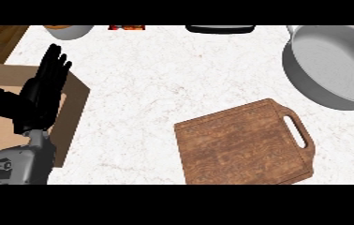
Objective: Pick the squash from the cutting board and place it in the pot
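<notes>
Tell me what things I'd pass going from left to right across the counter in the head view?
left robot hand → cutting board → pot

This is a kitchen. A white, marble-veined counter [152, 78] fills the view, and on it lies a brown wooden cutting board [242, 146] with a slot handle at one end. A wide grey metal pot [311, 74] stands at the counter's right edge. Along the far edge a grey bowl [68, 31] and a low black item [220, 29] show only in part.
</notes>
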`<state>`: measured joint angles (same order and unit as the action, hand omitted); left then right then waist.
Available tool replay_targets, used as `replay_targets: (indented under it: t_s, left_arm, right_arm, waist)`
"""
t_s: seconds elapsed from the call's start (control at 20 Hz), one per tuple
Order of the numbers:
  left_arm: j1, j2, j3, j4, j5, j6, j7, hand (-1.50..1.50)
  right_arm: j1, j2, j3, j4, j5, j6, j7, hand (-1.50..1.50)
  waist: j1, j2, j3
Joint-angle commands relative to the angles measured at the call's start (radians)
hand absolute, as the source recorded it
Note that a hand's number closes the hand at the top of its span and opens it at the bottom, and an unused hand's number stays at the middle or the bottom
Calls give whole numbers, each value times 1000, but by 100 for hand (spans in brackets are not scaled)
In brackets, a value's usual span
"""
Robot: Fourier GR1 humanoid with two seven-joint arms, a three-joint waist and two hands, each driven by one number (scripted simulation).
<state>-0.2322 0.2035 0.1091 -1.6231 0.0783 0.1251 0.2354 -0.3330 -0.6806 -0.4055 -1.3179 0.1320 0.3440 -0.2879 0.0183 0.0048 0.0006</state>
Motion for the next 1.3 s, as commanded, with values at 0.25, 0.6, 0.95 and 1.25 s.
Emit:
replay_targets:
  t_s: [0.25, 0.6, 0.95, 1.25]
  left_arm:
    - [3, 1, -6, -1, -1, -20, -28, 0]
    - [10, -32, -47, -35, -29, 10, 24, 0]
    - [-13, 3, -16, -6, 4, -41, -11, 0]
    - [17, -66, -53, 27, -47, 15, -74, 0]
  right_arm:
    - [-144, -20, 109, 287, 423, -426, -159, 150]
    - [-353, -23, 119, 751, 487, -513, -364, 150]
    - [-465, 10, 112, 975, 465, -350, -309, -150]
    - [-502, 36, 43, 1056, 368, -163, -445, -150]
  waist:
    - [40, 12, 1]
    - [38, 11, 3]
    - [58, 21, 4]
    - [45, 23, 5]
